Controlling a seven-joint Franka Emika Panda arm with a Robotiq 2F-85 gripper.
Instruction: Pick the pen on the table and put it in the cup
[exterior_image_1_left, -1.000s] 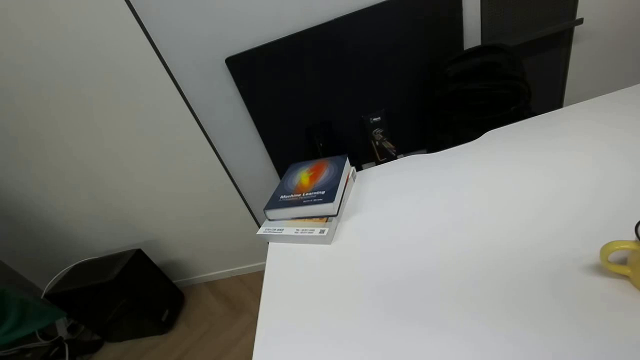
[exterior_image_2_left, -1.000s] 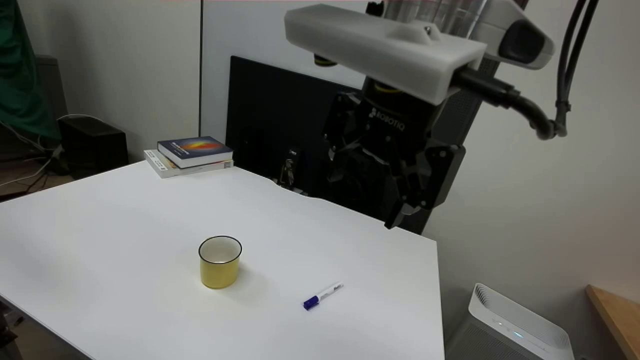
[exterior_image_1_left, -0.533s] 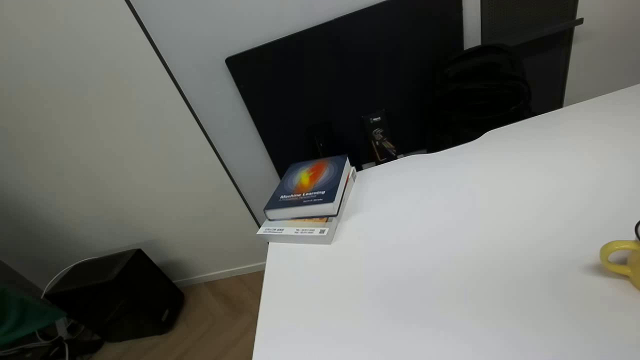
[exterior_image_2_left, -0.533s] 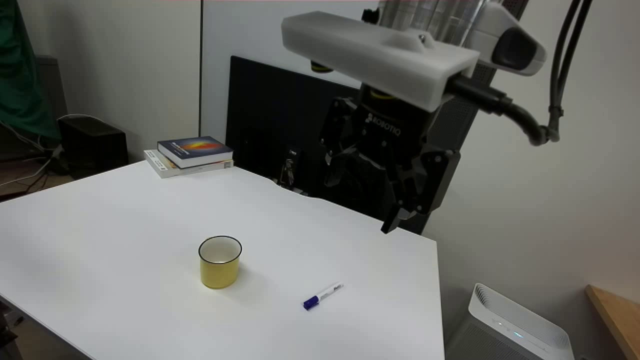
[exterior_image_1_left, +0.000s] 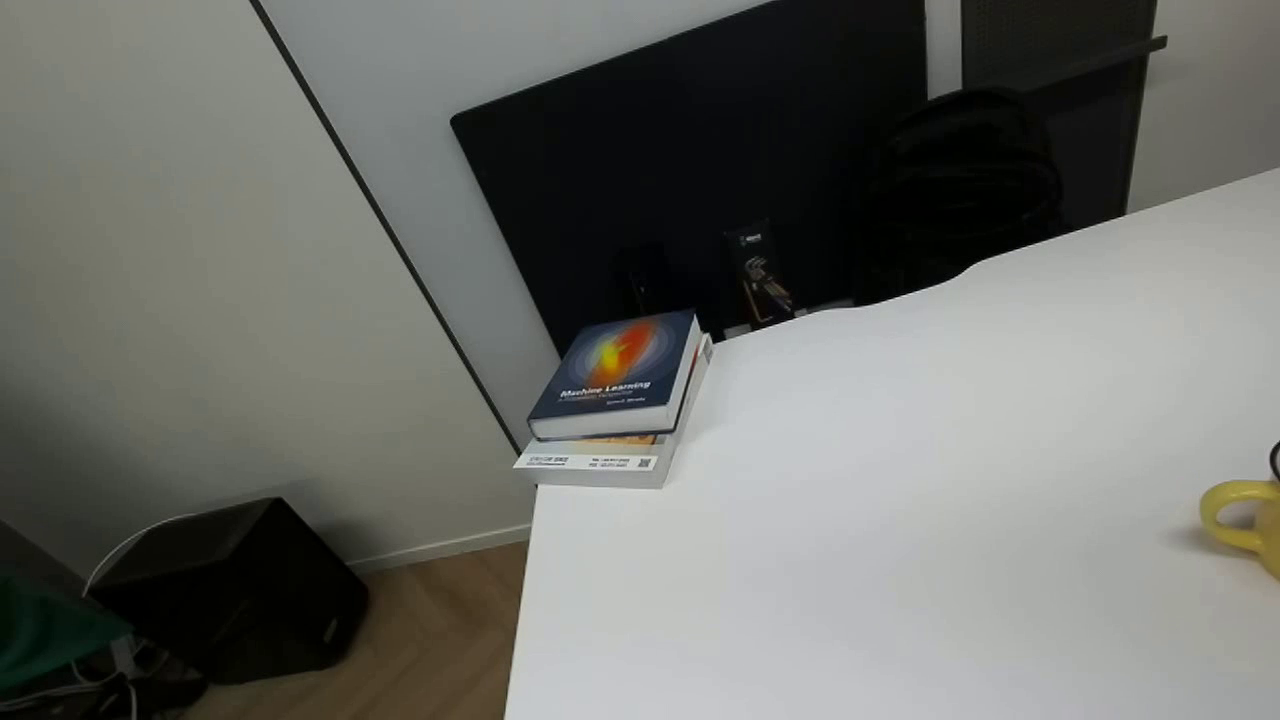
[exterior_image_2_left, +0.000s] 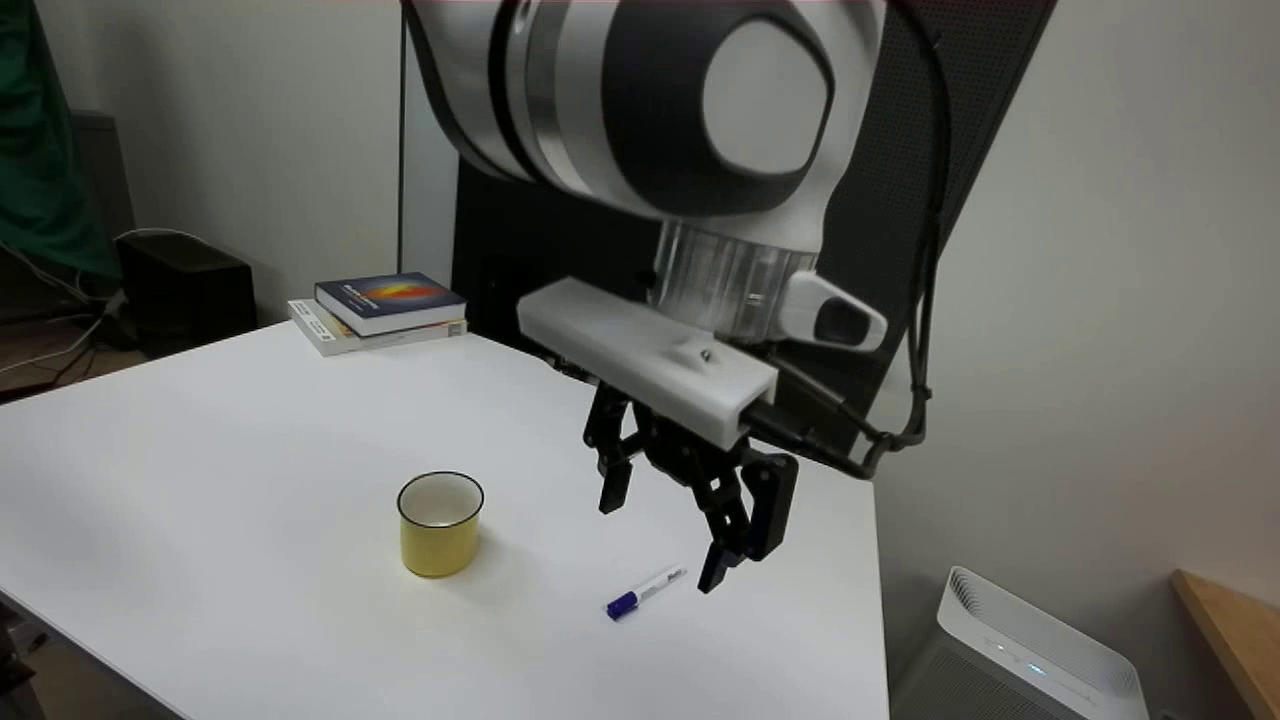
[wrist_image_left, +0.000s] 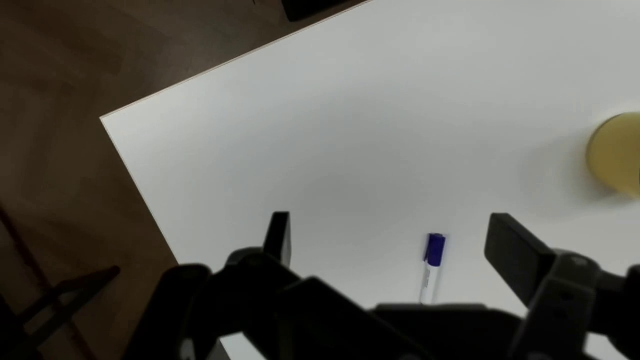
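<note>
Books (exterior_image_2_left: 380, 318), a navy hardback over a pale paperbound one, sit toward the upper left in an exterior view, on the large smooth white table (exterior_image_2_left: 250, 520), unmoved. Rightward, left of centre, the round yellow dark-rimmed cup (exterior_image_2_left: 440, 545) stands upright, mouth up, also where it was half a second ago. Then, low and just right of centre, the slim white indigo-capped pen (exterior_image_2_left: 645, 592) lies flat on the table, undisturbed, cap toward the lower left. What has changed is next to it: the black two-fingered gripper (exterior_image_2_left: 661, 545) has dropped and come leftward from the upper right, and now hangs over the table near the pen. In the wrist view its fingers (wrist_image_left: 517, 257) are spread wide, released, with nothing grasped; the pen shows in the gap, nearer the finger at the frame's right, its lower end hidden behind the gripper. I take this as the approach, well advanced, with the pick still to come; a small sideways correction and further lowering look needed before closing, lest one finger land on the pen.
</note>
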